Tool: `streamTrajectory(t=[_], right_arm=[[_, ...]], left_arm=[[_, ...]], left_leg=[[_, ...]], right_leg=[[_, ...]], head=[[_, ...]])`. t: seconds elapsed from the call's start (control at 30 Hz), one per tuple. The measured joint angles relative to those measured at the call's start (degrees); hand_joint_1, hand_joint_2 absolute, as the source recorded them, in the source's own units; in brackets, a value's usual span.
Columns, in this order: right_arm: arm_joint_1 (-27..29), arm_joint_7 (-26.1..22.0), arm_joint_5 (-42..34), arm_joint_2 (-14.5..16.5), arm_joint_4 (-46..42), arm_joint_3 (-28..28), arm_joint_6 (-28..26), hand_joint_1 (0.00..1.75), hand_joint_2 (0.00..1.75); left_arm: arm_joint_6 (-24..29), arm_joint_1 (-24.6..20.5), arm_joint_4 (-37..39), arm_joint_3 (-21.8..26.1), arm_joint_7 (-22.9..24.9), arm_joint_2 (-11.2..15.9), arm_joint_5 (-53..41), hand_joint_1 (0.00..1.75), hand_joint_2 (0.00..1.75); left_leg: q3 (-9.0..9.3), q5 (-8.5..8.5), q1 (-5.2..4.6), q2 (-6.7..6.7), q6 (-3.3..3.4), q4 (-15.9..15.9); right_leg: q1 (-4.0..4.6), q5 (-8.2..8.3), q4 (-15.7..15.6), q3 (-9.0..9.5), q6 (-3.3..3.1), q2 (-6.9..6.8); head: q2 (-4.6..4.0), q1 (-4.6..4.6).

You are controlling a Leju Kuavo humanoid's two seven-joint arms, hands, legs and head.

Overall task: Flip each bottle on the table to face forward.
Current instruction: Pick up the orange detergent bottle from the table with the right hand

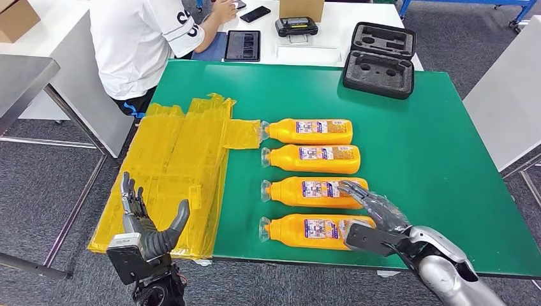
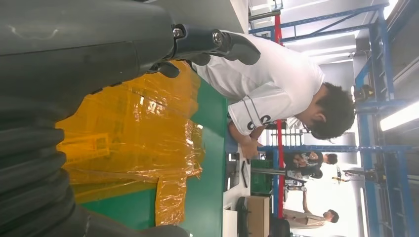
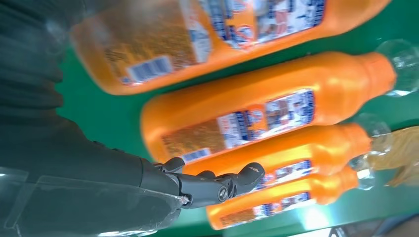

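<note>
The green counter (image 1: pixel 446 166) carries everything, and a sheet of crumpled yellow plastic (image 1: pixel 178 166) covers its left part and hangs over the near-left edge. Behind it a person in a white shirt (image 1: pixel 137 38) leans over a white desk (image 1: pixel 344 29) that holds a tablet (image 1: pixel 242 45), and an open black foam case (image 1: pixel 380 59) lies at the counter's far edge.

Four orange bottles lie on their sides in a row, clear caps pointing left, labels facing up. The farthest bottle (image 1: pixel 307 131) has its cap touching the plastic sheet; the second bottle (image 1: pixel 311 159) lies just beside it. The right hand (image 1: pixel 373 213) reaches in from the near-right, over the base ends of the third bottle (image 1: pixel 306 191) and the nearest bottle (image 1: pixel 305 229). Its fingers (image 1: pixel 357 191) are stretched out and apart, grasping nothing, with the tips over the third bottle's base; contact cannot be told.

The left hand (image 1: pixel 147 226) hangs off the counter's near-left corner, palm up, fingers spread and released, well apart from the bottles.
</note>
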Motion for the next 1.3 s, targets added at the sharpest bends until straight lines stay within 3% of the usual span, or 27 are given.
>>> streamTrajectory(t=[0.37,0.63,1.03,1.3], right_arm=[[-4.3,-0.1,0.1,2.6,2.7,5.0,-0.3,0.00,1.75],[-4.3,-0.2,0.1,2.7,3.3,6.4,-1.4,0.00,1.75],[-10.4,-1.2,-2.2,3.1,7.3,9.0,1.1,0.00,1.75],[-11.4,-0.7,-2.9,3.4,9.3,10.7,0.5,0.00,1.75]], left_arm=[[0.4,0.1,0.0,0.0,0.0,0.0,-0.6,0.00,1.75],[1.2,0.3,0.0,0.0,0.0,0.2,-1.0,0.00,1.75],[1.7,0.9,0.0,0.2,0.0,0.3,-1.2,0.00,1.75],[1.3,1.0,-0.1,0.4,0.0,0.3,-1.1,0.00,1.75]], left_leg=[[-0.01,0.02,0.00,-0.02,0.01,0.0],[-0.03,0.00,-0.01,-0.02,0.02,0.0],[0.02,0.03,0.00,-0.02,0.02,0.0],[0.01,0.01,-0.01,-0.03,0.02,0.0]], right_leg=[[0.00,-0.01,0.0,0.02,0.01,-0.06],[-0.01,-0.01,0.0,0.01,0.01,-0.05],[-0.01,0.00,0.0,0.06,0.02,-0.06],[-0.01,-0.01,0.0,0.06,0.02,-0.09]], head=[[0.00,-0.01],[0.00,-0.01],[0.00,-0.01],[0.00,-0.01]])
